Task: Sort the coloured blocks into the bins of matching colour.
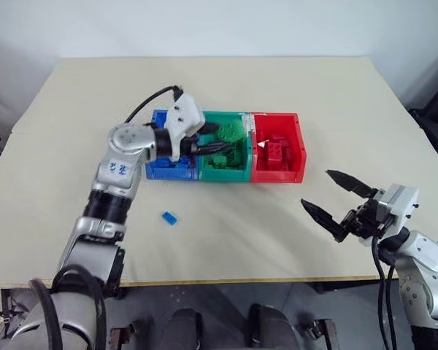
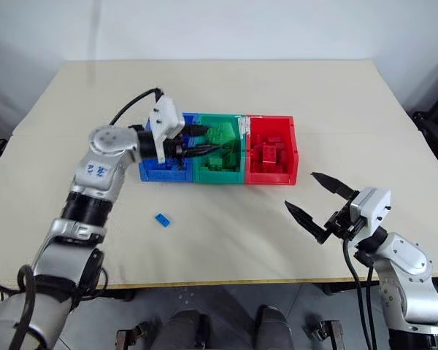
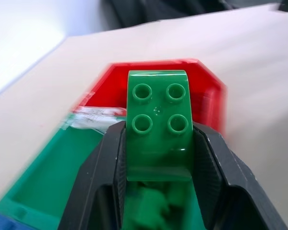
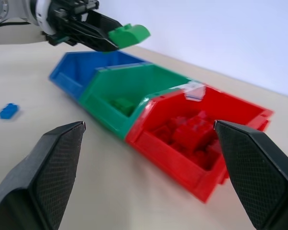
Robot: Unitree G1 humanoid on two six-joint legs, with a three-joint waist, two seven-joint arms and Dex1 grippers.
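My left gripper (image 2: 210, 140) is shut on a green block (image 3: 157, 120) and holds it level above the green bin (image 1: 223, 175), the middle of three joined bins. From the right wrist view the green block (image 4: 128, 34) hangs over the seam between the blue bin (image 1: 168, 171) and the green one. Green blocks (image 4: 121, 104) lie inside the green bin. Red blocks (image 1: 276, 152) are piled in the red bin (image 1: 277, 175). A small blue block (image 1: 168, 217) lies on the table in front of the blue bin. My right gripper (image 1: 316, 187) stands open and empty, to the front right of the bins.
The beige table (image 1: 226, 248) has bare room in front of the bins and between them and my right gripper. Its front edge runs just below both arms. A white label (image 4: 194, 90) sticks on the wall between the green and red bins.
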